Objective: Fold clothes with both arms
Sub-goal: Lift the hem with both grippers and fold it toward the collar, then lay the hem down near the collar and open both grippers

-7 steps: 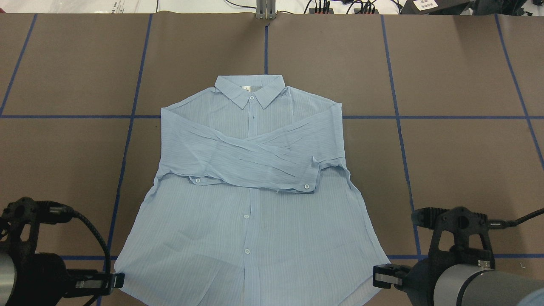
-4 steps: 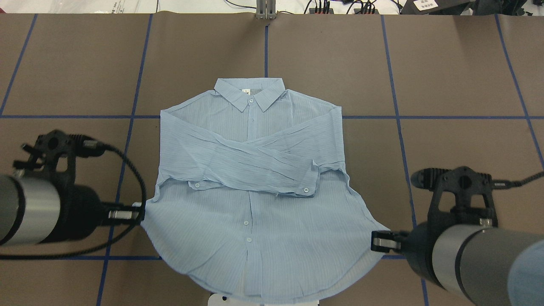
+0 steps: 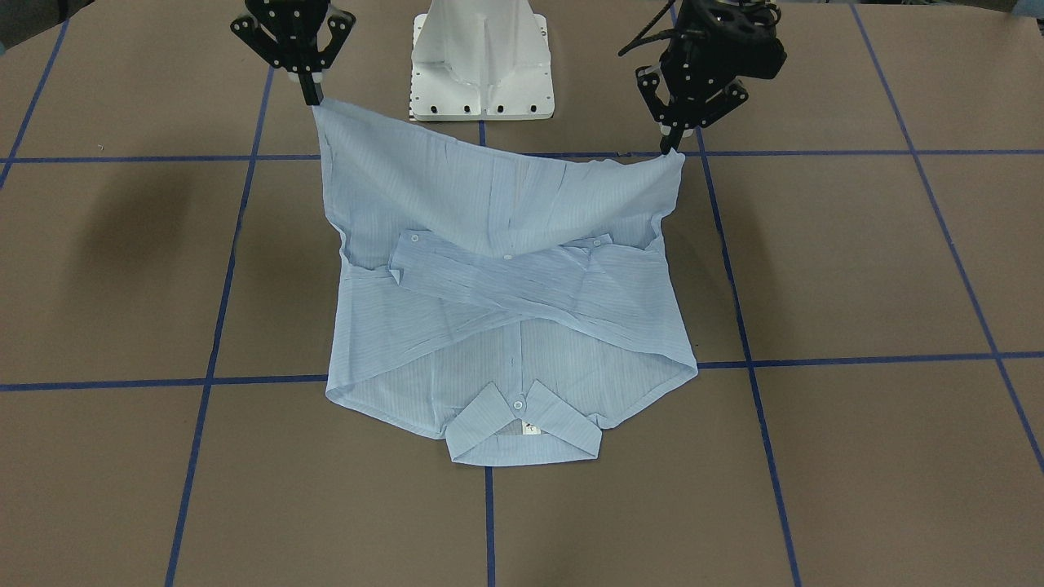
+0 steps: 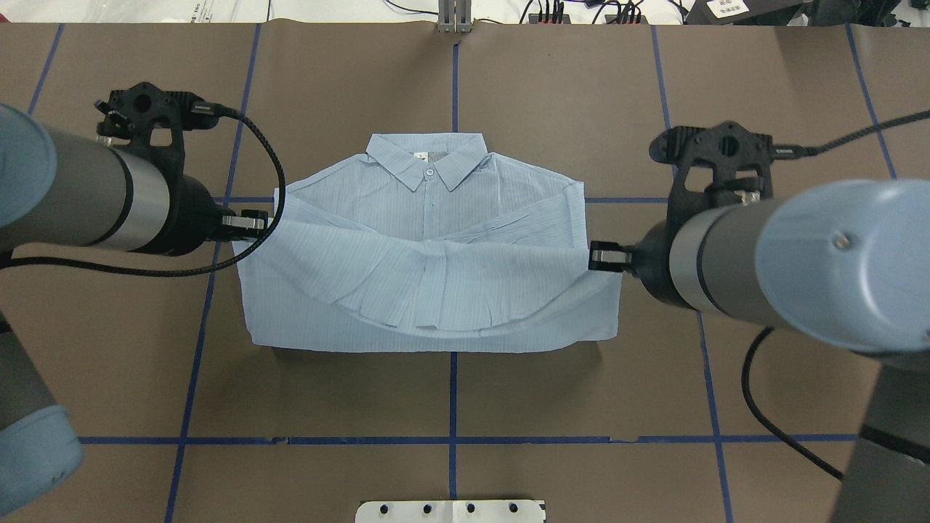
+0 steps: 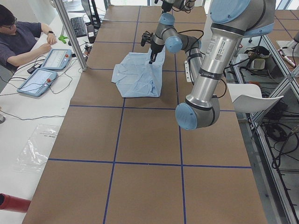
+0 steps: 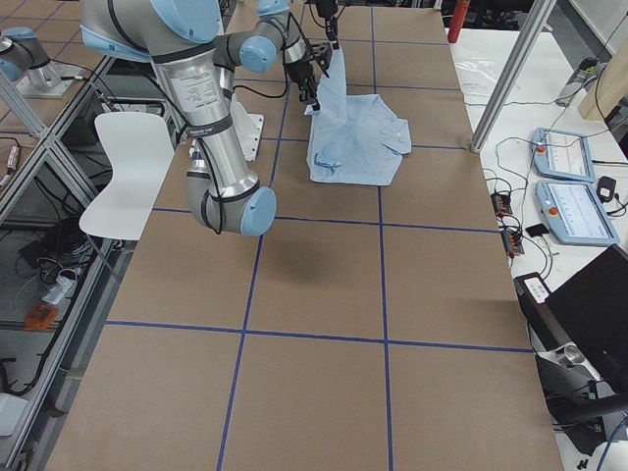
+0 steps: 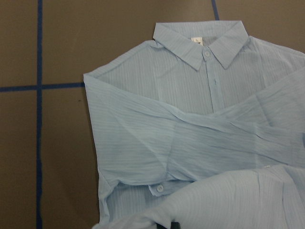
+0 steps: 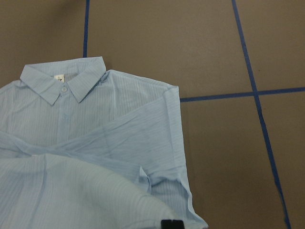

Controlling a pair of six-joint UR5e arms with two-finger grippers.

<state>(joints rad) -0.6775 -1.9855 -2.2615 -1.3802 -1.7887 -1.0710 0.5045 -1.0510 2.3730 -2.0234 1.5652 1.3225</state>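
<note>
Right, I have the shirt (image 4: 436,290) pinched at both bottom corners. My left pincer (image 4: 263,219) is clamped on the hem corner on its side, and my right pincer (image 4: 594,256) is clamped on the opposite one. The front view shows cloth hanging straight off each set of tips.

The collar (image 4: 426,156) end lies flat on the surface (image 4: 567,378), on the side away from the robot, so only the lower half is in the air. I hold it that way on purpose: the chest anchors the shirt while the tail swings over it. Both sleeves (image 3: 522,281) lie crossed on the chest. I take that as the reason to fold from the bottom up, since the tail will cover them and trap them inside.

The hem (image 4: 429,325) sags in a curve between the pincers, because the fabric is thin. I want the arms level and well apart to flatten that belly before it lands. From overhead the left pincer appears slightly nearer the collar than the right, and I judge that could lay the edge down crooked.

My next move, I think, is to carry both corners toward the shoulders and lower them together. The risks are a corner slipping from a tip, or the sag catching a cuff.
</note>
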